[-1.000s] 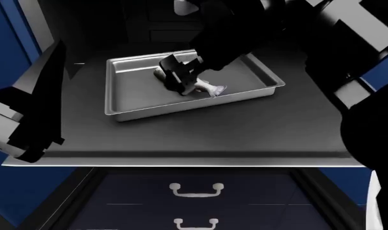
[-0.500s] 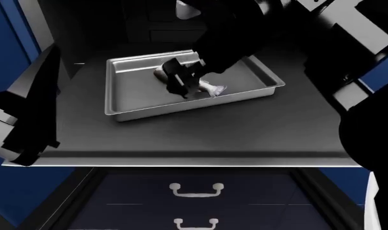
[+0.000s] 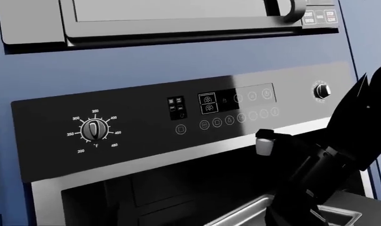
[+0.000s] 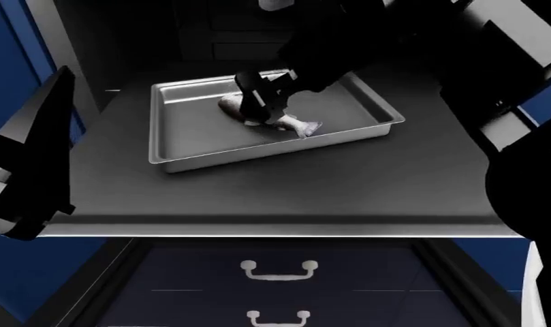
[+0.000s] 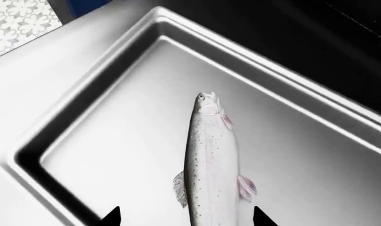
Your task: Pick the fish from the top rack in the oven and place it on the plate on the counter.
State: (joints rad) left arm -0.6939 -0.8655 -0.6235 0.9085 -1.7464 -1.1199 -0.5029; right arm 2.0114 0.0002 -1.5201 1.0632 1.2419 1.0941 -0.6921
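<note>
Navy cabinets are framing the oven [image 3: 146, 127], whose control panel and dial are showing only in the left wrist view. We are looking down from the head at the top rack [image 4: 285, 187], pulled forward over the drawer fronts. The steel baking tray [image 4: 189, 136] is sitting on the rack toward 12 o'clock, and the fish [image 4: 289, 124] is lying flat inside it, tail pointing to 4 o'clock of the tray.

The right gripper [image 4: 261, 102] is hanging directly above the fish's mid-body. The right wrist view shows what the head view hides: two dark fingertips [image 5: 111, 217], spread wider than the fish [image 5: 210, 160], straddling the body without touching it. So the jaws are standing open and holding nothing. We judge this alignment along the fish's length as preparation for a descent and pinch across the narrow body.

The left gripper [image 4: 30, 177] is waiting at 9 o'clock, off the rack edge; its jaws are not readable. The plate is appearing in no view.
</note>
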